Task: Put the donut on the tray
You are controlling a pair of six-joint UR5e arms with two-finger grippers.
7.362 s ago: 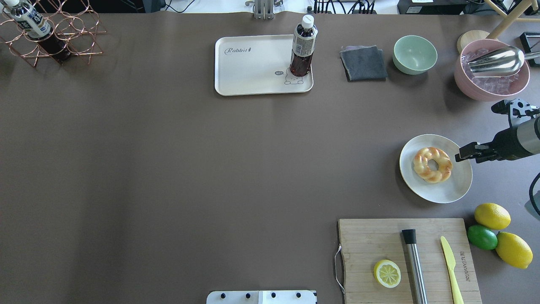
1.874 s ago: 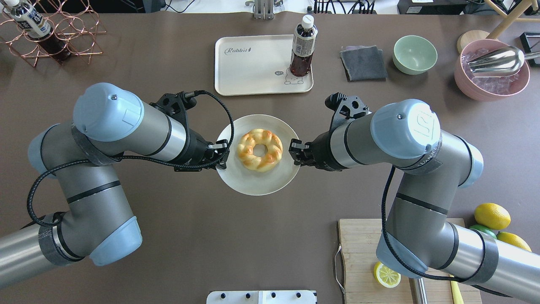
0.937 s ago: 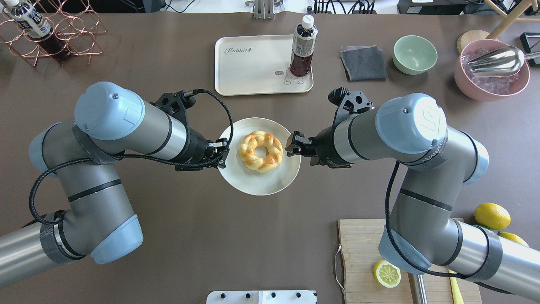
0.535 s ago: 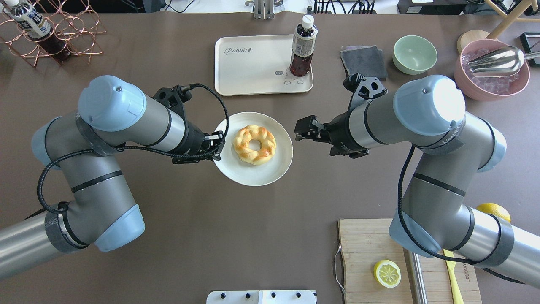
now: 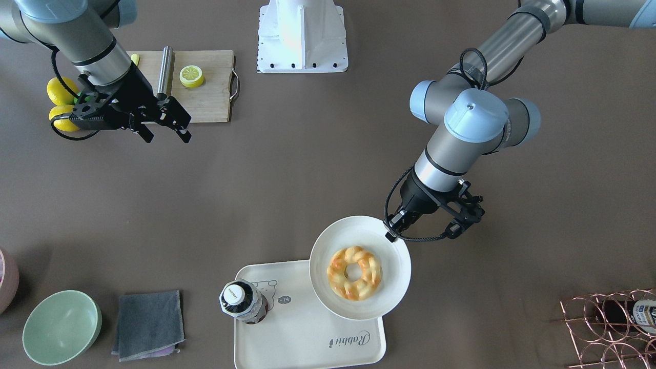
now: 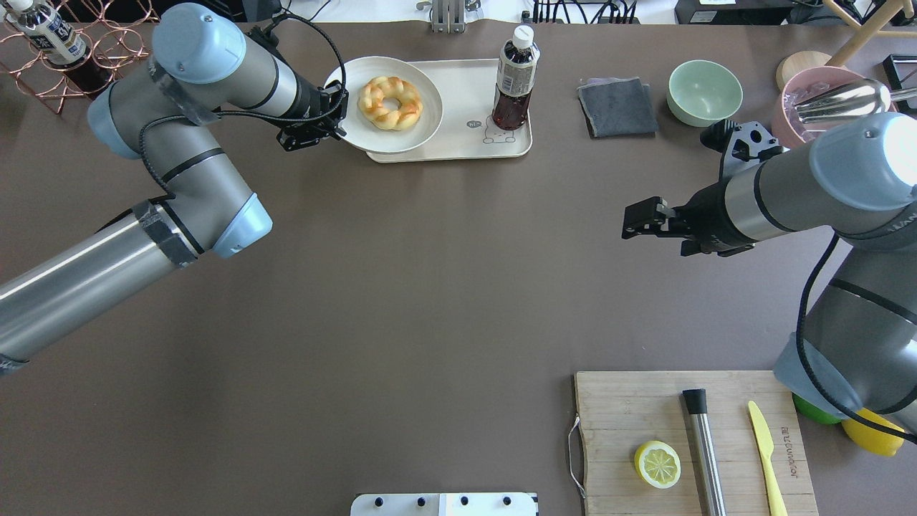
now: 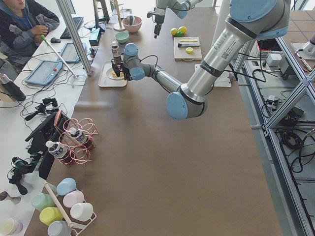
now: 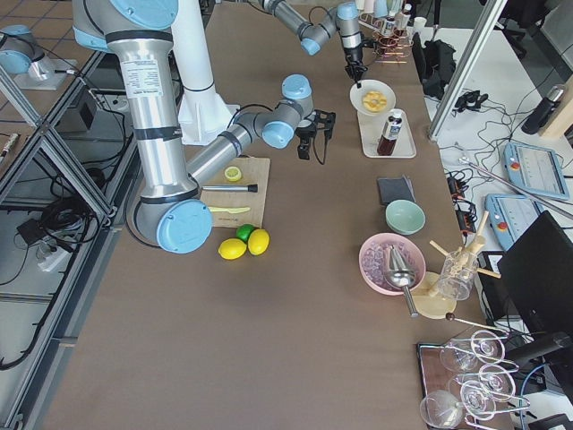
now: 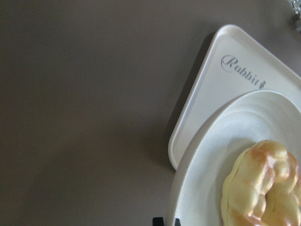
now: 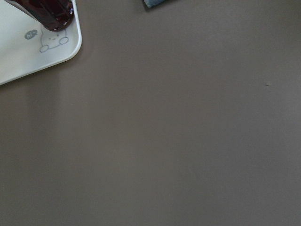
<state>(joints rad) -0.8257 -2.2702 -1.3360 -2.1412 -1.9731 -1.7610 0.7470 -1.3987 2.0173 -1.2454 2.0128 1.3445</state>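
The donut (image 6: 390, 102) lies on a round white plate (image 6: 424, 118). My left gripper (image 6: 338, 116) is shut on the plate's left rim and holds it over the left end of the cream "Rabbit" tray (image 6: 466, 136), with part of the plate past the tray's edge. The front-facing view shows the same donut (image 5: 354, 272), plate (image 5: 348, 236), tray (image 5: 307, 333) and left gripper (image 5: 390, 233). The left wrist view shows the donut (image 9: 263, 188), plate (image 9: 207, 188) and tray (image 9: 202, 103). My right gripper (image 6: 634, 221) is open and empty, far right of the tray.
A dark drink bottle (image 6: 514, 79) stands on the tray's right end. A grey cloth (image 6: 617, 107), green bowl (image 6: 705, 92) and pink bowl (image 6: 824, 143) are at the back right. A cutting board (image 6: 645, 408) with a lemon slice (image 6: 657, 464) is front right. A copper rack (image 6: 107, 57) is back left.
My left arm has carried the plate with the donut from the table's middle back to over the tray. My right gripper, off the plate, has drawn back to the right.
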